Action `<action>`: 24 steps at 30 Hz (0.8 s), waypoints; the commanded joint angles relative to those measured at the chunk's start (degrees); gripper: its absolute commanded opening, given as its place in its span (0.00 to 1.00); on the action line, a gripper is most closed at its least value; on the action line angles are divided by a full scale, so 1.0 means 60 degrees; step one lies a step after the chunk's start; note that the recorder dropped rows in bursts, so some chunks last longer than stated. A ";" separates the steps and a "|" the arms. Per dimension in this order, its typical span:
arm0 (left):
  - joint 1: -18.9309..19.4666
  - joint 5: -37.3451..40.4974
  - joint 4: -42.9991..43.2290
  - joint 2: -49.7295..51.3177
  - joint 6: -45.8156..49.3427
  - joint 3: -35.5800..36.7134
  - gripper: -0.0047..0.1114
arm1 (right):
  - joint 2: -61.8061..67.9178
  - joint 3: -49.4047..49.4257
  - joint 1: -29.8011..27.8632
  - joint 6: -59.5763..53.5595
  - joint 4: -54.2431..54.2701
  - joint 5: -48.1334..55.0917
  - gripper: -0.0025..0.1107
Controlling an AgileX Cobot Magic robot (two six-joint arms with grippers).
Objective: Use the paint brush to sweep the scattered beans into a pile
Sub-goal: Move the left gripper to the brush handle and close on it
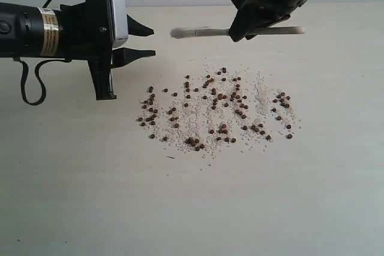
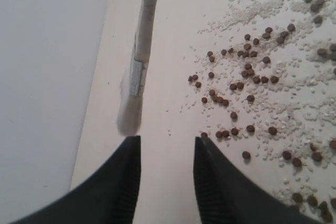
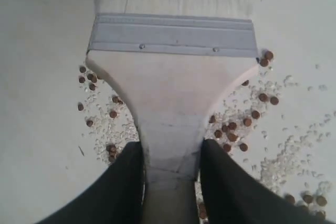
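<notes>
Pale desk (image 1: 192, 214) fills the foreground, and beyond it dozens of small reddish-brown beans (image 1: 219, 97) lie loosely scattered in a broad patch, mixed with fine white grains (image 1: 261, 94). They thin out toward the edges, with no heap gathered yet. At the far side of the patch, the paint brush (image 1: 207, 31) is held level and edge-on to the exterior camera. Its pale bristles (image 1: 180, 32) point toward the left arm, and the tip of its cream handle (image 1: 288, 30) sticks out on the other side of the right gripper (image 1: 238, 33).

That gripper's black jaws pinch the narrow neck of the handle, one on each side. The right wrist view shows the grip plainly, with the silver metal band (image 3: 173, 35) and the bristles ahead of it and beans on the desk to either side of the handle.

Opposite it, the left gripper (image 1: 150, 42) hovers level with its jaws spread and nothing between them. From its wrist camera the bristle end of the brush lies just ahead of the parted tips and clear of them. A black cable (image 1: 30, 88) loops under the left arm.
</notes>
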 commanded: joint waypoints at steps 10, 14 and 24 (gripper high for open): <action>-0.0182 0.0082 -0.0197 0.0932 0.0236 -0.1157 0.35 | 0.0203 -0.0148 0.0012 -0.0979 0.0867 0.0109 0.02; -0.0254 0.0075 -0.0197 0.1160 0.0236 -0.1500 0.35 | 0.0280 -0.0148 0.0012 -0.1028 0.0886 0.0147 0.02; -0.0254 0.0015 -0.0630 0.1803 0.0236 -0.1697 0.51 | 0.0280 -0.0148 0.0012 -0.1105 0.0907 0.0028 0.02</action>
